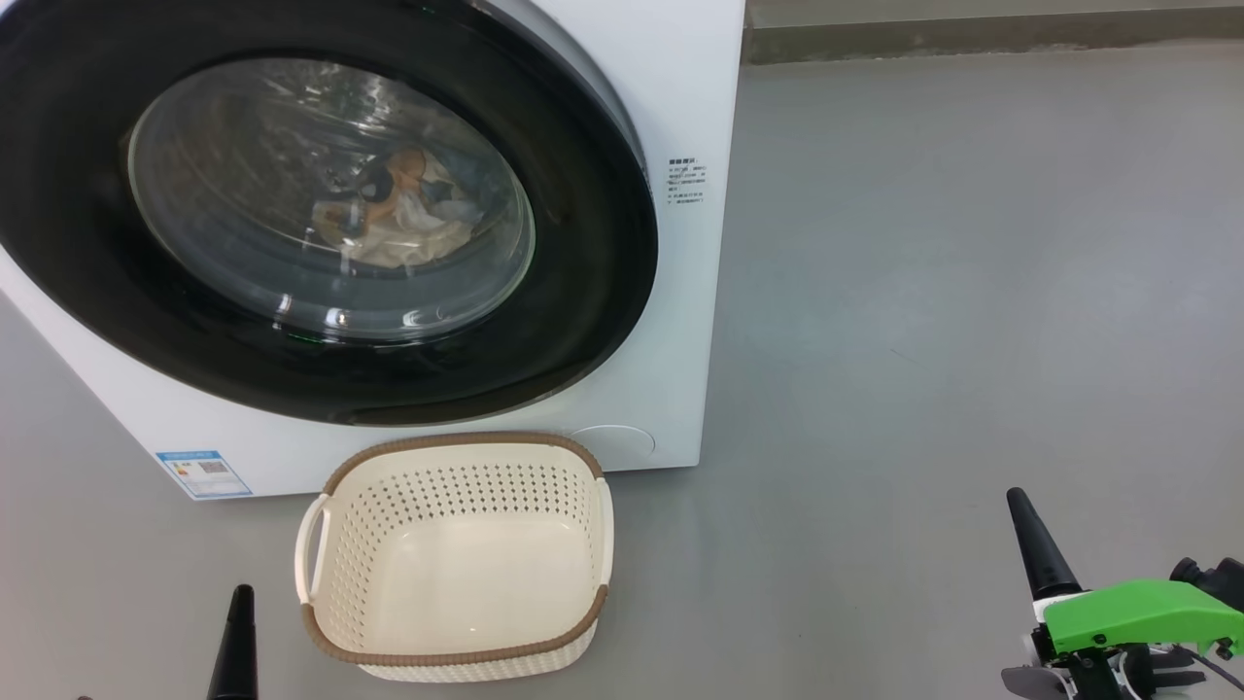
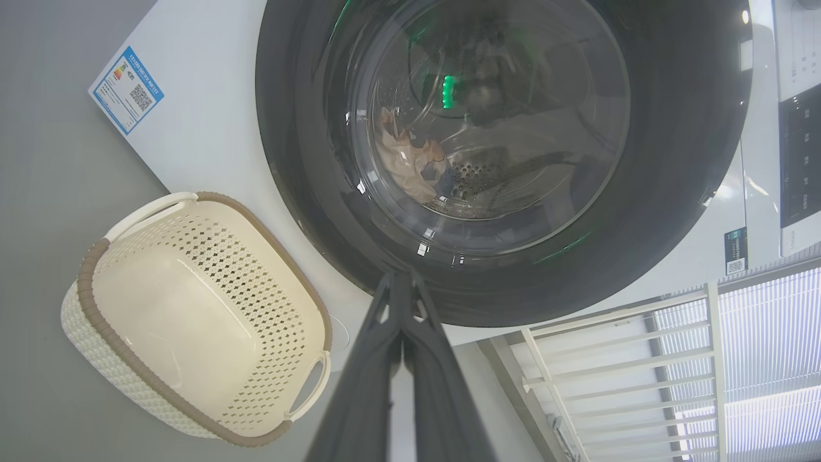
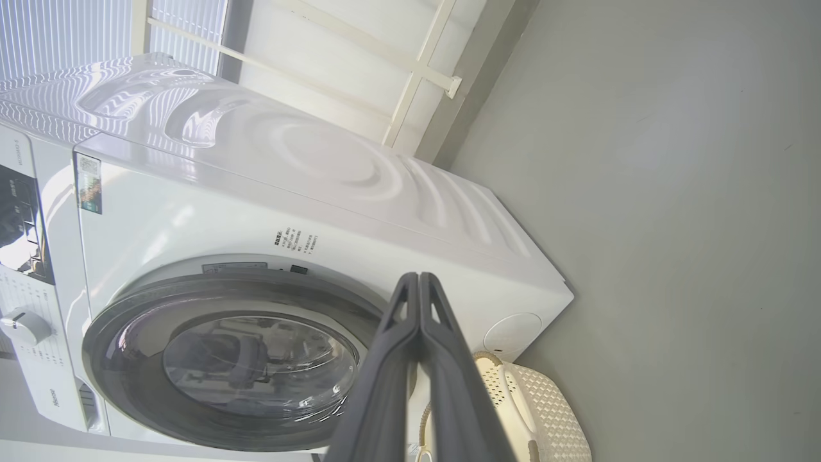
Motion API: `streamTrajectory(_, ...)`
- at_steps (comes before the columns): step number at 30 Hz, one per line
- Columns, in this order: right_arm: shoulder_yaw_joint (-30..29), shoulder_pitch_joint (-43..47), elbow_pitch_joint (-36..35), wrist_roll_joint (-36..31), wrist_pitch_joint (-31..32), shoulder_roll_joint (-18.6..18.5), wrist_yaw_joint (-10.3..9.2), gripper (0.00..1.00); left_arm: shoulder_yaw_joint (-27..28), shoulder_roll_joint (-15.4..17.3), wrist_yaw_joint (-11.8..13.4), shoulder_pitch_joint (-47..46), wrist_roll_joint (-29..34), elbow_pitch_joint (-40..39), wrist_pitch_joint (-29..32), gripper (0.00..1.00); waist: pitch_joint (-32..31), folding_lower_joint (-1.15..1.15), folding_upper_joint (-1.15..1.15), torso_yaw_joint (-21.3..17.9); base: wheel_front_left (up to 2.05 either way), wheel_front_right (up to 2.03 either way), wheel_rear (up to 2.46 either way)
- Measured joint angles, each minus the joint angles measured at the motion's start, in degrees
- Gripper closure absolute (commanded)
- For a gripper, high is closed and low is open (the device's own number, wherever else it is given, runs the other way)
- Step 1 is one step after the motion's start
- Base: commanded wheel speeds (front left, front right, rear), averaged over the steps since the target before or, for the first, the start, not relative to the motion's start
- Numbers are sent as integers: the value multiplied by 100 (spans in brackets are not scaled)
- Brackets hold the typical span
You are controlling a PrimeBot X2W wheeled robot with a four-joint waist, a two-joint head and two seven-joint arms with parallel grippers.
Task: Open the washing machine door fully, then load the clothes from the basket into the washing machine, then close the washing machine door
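Observation:
The washing machine [image 1: 680, 87] stands white at the upper left, and its door [image 1: 603, 292], black-rimmed with a glass bowl, sits flush against the front. Through the glass I see the clothes [image 1: 398, 219] lying in the drum, light fabric with orange-brown print. The cream basket [image 1: 457, 622] sits on the floor before the machine with nothing in it. My left gripper [image 1: 238, 608] is shut at the lower left, beside the basket's left handle. My right gripper [image 1: 1019, 506] is shut at the lower right, well apart from the basket. Both wrist views show fingers pressed together, the left gripper [image 2: 401, 279] and the right gripper [image 3: 418, 280].
Grey floor [image 1: 972, 292] spreads wide to the right of the machine. A wall base [image 1: 972, 39] runs along the far edge. A white railing [image 2: 609, 359] and ribbed panels stand beside the machine. A blue label [image 1: 202, 473] marks the machine's lower front.

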Motion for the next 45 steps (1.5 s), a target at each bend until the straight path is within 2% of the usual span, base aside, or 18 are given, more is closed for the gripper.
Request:
streamTrajectory(37, -357, -29, -265, 2097, 547, 24, -3, 100, 98, -174, 77, -339, -2098, -105, 642, 100, -105, 0, 0, 175, 0, 0, 0)
streamTrajectory(45, -412, -32, -275, 2162, 552, 24, -9, 100, 104, -185, 92, -341, -2174, -111, 647, 100, -108, 0, 0, 179, 0, 0, 0)
